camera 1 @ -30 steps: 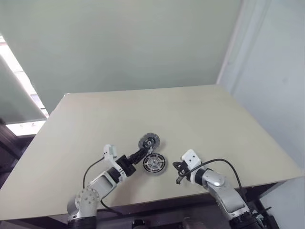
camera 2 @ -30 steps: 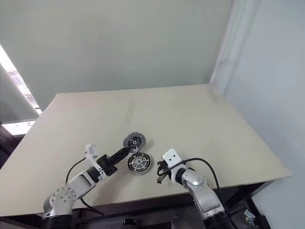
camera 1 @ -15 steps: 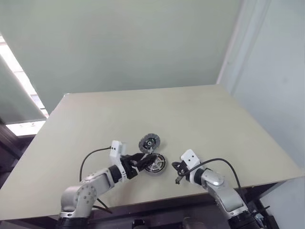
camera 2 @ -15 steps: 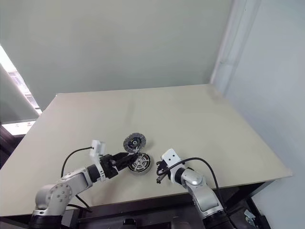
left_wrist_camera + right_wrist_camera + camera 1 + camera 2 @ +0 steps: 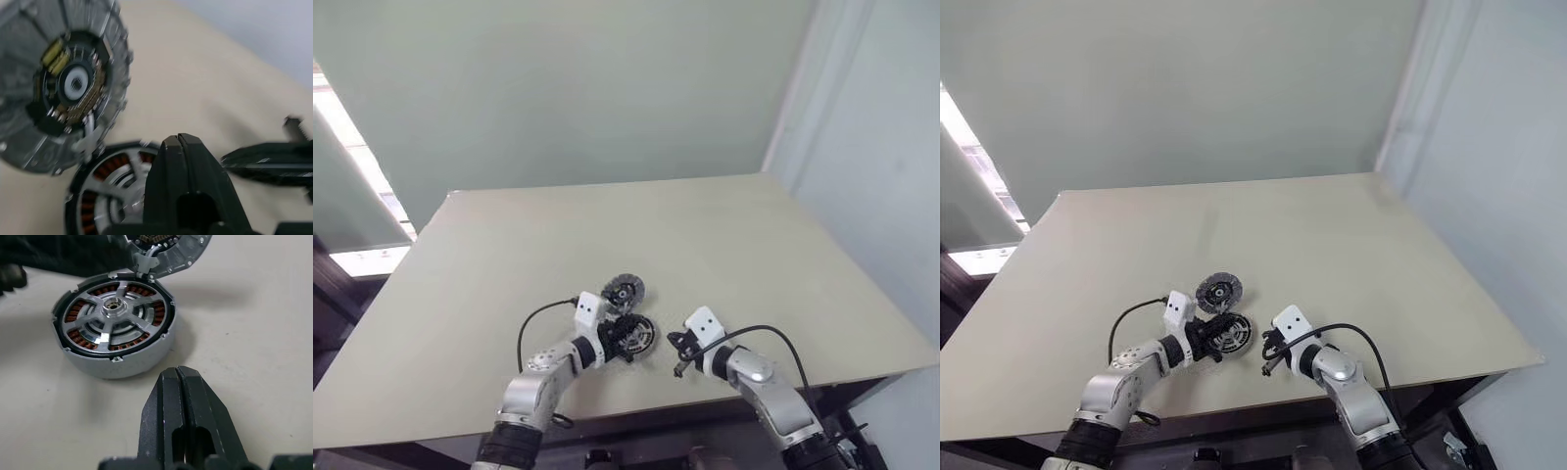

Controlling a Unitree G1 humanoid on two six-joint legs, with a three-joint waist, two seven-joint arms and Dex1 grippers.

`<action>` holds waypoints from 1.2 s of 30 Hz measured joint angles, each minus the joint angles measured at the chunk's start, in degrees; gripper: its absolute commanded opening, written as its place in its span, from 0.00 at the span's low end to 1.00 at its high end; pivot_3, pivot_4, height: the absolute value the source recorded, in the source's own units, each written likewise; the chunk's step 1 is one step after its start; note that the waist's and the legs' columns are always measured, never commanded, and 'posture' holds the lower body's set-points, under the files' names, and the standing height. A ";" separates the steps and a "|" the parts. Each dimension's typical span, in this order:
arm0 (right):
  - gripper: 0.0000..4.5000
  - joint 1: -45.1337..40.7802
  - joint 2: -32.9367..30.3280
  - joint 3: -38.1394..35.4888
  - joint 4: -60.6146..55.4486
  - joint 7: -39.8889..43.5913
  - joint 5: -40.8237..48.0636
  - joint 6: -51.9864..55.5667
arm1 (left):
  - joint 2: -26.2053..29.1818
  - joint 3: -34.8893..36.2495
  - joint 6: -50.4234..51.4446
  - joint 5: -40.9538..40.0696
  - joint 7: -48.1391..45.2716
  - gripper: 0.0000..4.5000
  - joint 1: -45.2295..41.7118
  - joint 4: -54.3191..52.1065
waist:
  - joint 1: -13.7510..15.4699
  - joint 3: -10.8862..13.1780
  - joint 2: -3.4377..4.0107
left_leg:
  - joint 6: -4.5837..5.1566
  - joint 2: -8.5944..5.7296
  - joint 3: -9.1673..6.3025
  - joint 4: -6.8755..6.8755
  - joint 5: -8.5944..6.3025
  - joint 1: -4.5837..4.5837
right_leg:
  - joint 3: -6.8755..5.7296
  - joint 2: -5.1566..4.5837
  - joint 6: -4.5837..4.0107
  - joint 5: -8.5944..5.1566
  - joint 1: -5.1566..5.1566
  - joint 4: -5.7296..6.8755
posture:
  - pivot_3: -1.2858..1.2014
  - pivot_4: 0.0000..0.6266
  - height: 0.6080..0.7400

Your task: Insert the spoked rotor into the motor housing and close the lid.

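Spoked rotor (image 5: 113, 328) sits in its housing — copper windings showing — both claws clenched empty.

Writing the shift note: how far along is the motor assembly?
Done: the spoked rotor looks seated in the motor housing, silver spokes over copper windings. In hand: the left gripper, fingers shut, is at the housing's edge, holding nothing I can see; the right gripper waits shut nearby. Left: the lid lies beside the housing, not on it.

The lid (image 5: 623, 291) stands just behind the motor housing (image 5: 114, 327) (touching).
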 measured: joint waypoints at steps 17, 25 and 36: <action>0.00 0.15 -0.07 -0.09 -0.01 -0.36 0.36 0.00 | -0.10 1.56 -0.54 0.61 -1.42 0.01 0.80 -0.32 | 0.22 -0.01 0.01 | 0.00 0.02 -0.01 0.00 0.00 0.02 | -0.02 -0.02 0.00 0.00 0.01 0.00 | 0.52 0.00 1.00; 0.00 0.14 0.05 -0.02 -0.01 -0.34 0.40 -0.05 | 0.92 8.04 3.00 -7.67 -4.18 0.01 3.66 -9.47 | 0.18 0.00 0.02 | 0.00 0.03 0.01 -0.02 -0.01 0.03 | -0.01 -0.03 0.00 0.00 0.01 0.00 | 0.52 0.00 1.00; 0.00 0.06 -2.11 1.54 -0.59 1.98 0.18 -2.14 | 4.27 12.70 9.15 -13.02 -3.87 0.01 10.79 -15.90 | 0.22 0.02 0.03 | 0.00 0.02 -0.01 0.07 -0.01 0.00 | -0.04 -0.06 0.00 -0.01 0.02 -0.01 | 0.52 0.00 1.00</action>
